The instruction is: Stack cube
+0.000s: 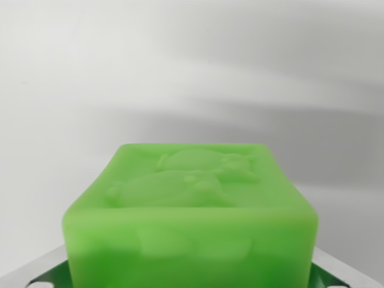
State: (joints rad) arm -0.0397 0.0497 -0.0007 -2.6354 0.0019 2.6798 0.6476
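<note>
Green cube (pixel 191 210) w/ embossed relief, no legible text.

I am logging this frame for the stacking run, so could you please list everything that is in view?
Green cube: one, translucent green with a raised relief pattern on its top face, filling the lower middle of the wrist view.
White surface: one, plain white with soft grey shadow bands, behind and around the cube.
Metal gripper parts: two slivers, silver-grey with dark green patches, at the bottom corners of the wrist view on either side of the cube. The jaws sit close against the cube's lower sides, but contact is cut off by the frame edge, so I cannot tell whether they grip it.
</note>
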